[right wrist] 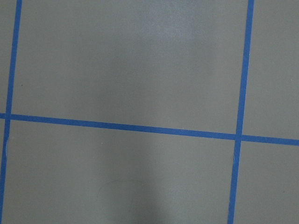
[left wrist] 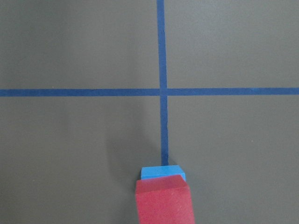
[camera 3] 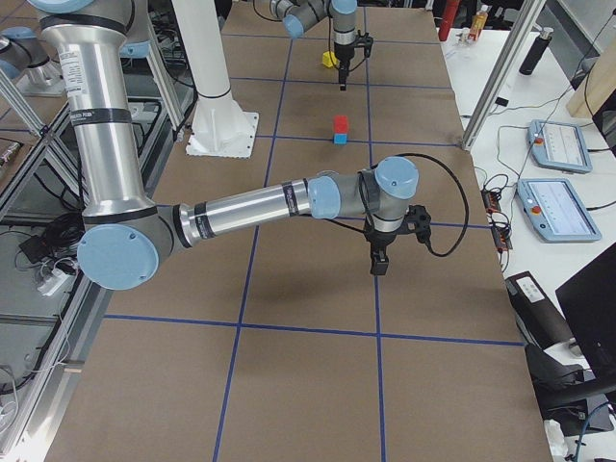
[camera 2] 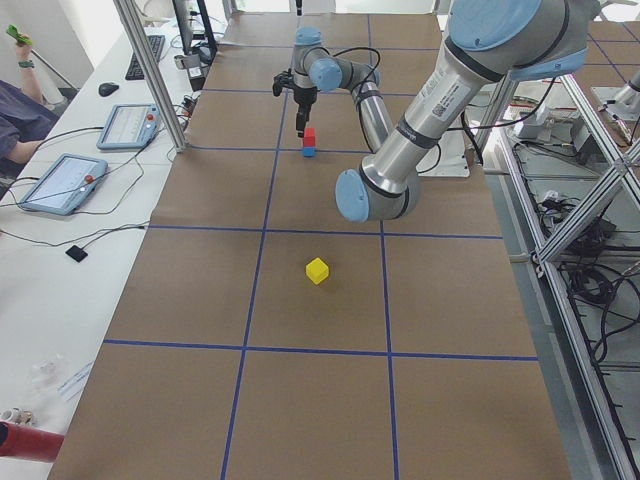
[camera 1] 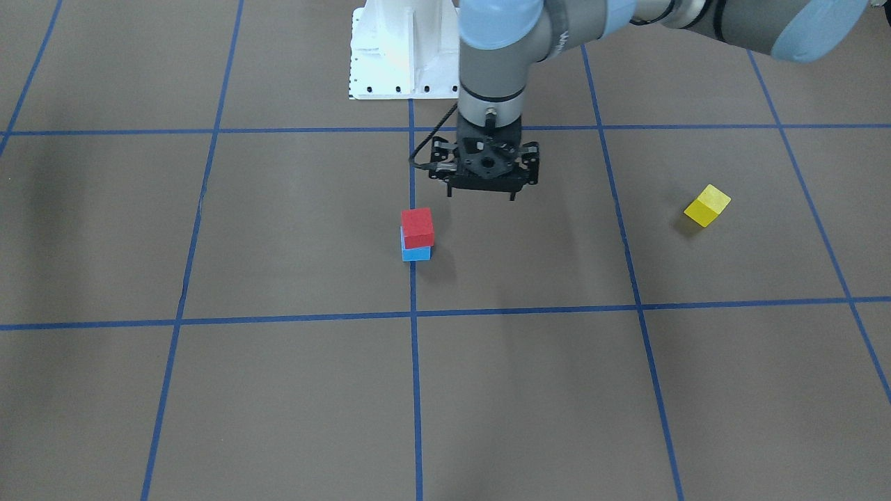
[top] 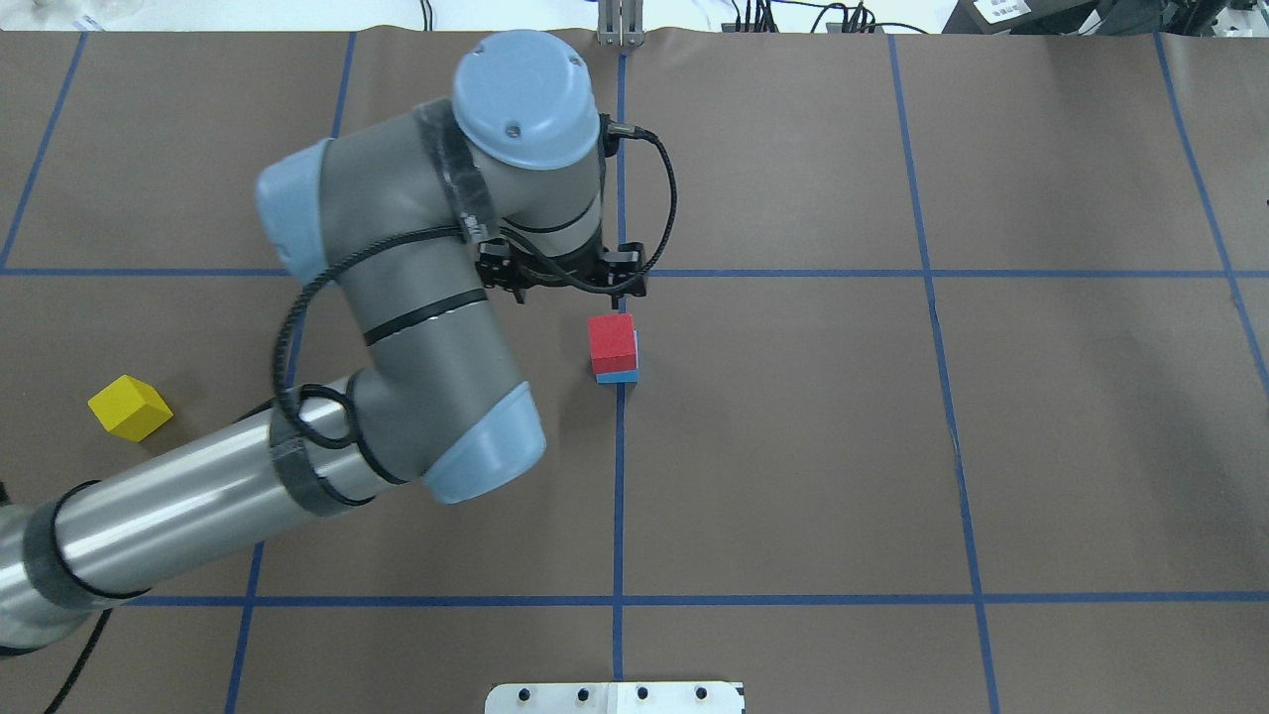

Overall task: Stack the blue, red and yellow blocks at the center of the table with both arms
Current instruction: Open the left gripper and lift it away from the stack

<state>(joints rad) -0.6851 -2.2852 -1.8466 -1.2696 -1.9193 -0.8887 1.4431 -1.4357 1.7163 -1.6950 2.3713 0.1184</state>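
Observation:
A red block [camera 1: 417,227] sits on a blue block [camera 1: 416,254] at the table's centre, on a blue grid line. The left wrist view shows the red block [left wrist: 164,200] over the blue block [left wrist: 161,172] at its bottom edge. My left gripper [camera 1: 482,196] hangs open and empty above the table, just beside the stack on the robot's side. A yellow block [top: 129,408] lies alone far out on the robot's left. My right gripper [camera 3: 377,260] shows only in the exterior right view and at the top edge of the exterior left view, low over bare table; I cannot tell whether it is open.
The white robot base [camera 1: 397,49] stands at the table's edge behind the stack. Blue tape lines cross the brown table [top: 793,446]. Tablets [camera 2: 60,180] and metal frame posts [camera 2: 150,70] stand along the operators' side.

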